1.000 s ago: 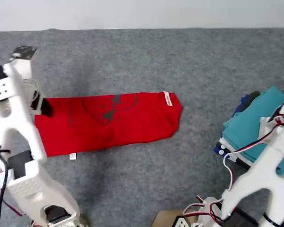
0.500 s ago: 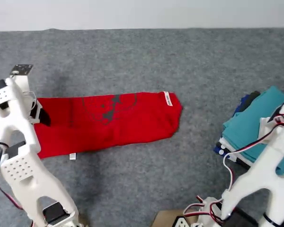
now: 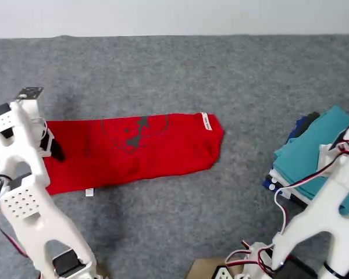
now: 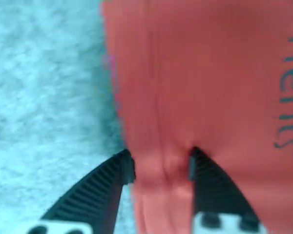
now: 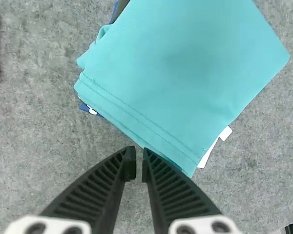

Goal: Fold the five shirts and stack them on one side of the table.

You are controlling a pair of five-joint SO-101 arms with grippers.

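Looking from the left, you have the left gripper (image 4: 161, 163) down at the left end of the red shirt (image 3: 139, 148), closing, its jaws spread with the shirt's edge strip between them. The shirt lies folded into a long band across the middle of the grey bench (image 3: 163, 70). At the right side sits the stack (image 3: 302, 160) with a teal shirt (image 5: 185, 78) on top, and your right gripper (image 5: 136, 163) hangs clenched and empty just beside that shirt's edge.
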